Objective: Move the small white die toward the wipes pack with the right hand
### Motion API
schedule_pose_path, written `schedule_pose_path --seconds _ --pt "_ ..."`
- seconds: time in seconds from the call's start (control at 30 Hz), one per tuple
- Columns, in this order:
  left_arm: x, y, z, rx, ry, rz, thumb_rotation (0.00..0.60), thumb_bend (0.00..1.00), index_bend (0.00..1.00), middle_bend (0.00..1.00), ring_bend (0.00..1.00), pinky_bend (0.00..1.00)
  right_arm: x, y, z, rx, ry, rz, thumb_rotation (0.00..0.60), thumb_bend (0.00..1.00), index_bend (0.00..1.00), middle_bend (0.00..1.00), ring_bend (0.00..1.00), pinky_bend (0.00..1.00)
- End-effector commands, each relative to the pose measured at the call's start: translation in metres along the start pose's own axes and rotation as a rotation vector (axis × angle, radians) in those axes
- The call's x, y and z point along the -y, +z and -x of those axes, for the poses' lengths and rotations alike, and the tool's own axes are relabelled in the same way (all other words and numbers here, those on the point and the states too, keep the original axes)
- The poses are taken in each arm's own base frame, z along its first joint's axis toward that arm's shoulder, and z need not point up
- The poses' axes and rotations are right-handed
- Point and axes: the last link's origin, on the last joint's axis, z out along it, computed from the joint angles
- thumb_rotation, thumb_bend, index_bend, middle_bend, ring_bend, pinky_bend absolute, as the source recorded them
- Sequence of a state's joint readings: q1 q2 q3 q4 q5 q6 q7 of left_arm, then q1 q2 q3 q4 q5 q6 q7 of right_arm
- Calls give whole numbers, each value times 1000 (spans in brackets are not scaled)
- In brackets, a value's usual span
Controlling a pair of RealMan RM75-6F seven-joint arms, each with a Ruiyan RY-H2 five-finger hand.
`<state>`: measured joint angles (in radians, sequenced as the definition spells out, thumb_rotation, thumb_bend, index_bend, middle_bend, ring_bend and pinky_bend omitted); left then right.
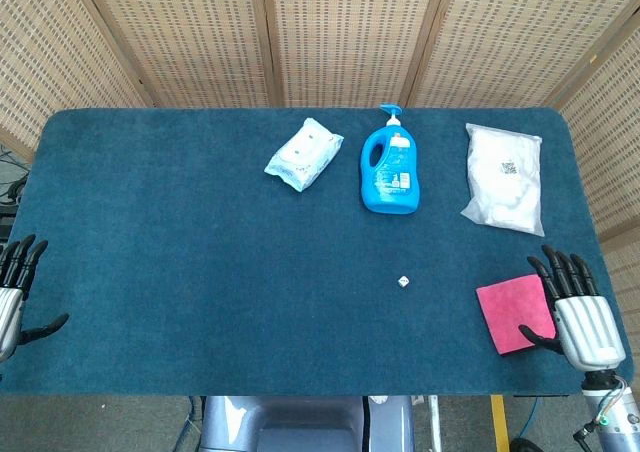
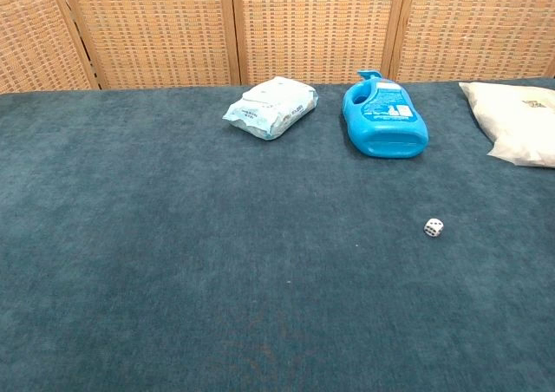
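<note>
Small white die point(image 1: 404, 282) on the blue bench point(image 1: 180, 272), alone, well short of the wipes pack point(image 1: 304, 155) at the far side. Right robot hand point(image 1: 577, 315) empty, fingers spread, beside the pink cloth point(image 1: 514, 313). Left robot hand point(image 1: 14, 292) likewise spread and empty at the bench's left edge

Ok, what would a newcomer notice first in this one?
Probably the bright blue plastic detergent bottle lying flat at the far middle of the dark blue carpeted table, with the pale wipes pack beside it. Next, the tiny white die alone in the open, and the right hand open over the pink cloth.
</note>
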<state>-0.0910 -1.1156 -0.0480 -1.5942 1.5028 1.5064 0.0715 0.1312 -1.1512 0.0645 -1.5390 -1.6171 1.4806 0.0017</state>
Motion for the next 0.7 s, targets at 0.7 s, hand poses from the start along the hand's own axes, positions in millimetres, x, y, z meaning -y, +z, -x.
schedule_pose_path --seconds 0.7 --pt "4 10 2 19 -3 -48 600 0 0 0 0 0 73 141 78 256 -63 -268 600 464 384 0 0 0"
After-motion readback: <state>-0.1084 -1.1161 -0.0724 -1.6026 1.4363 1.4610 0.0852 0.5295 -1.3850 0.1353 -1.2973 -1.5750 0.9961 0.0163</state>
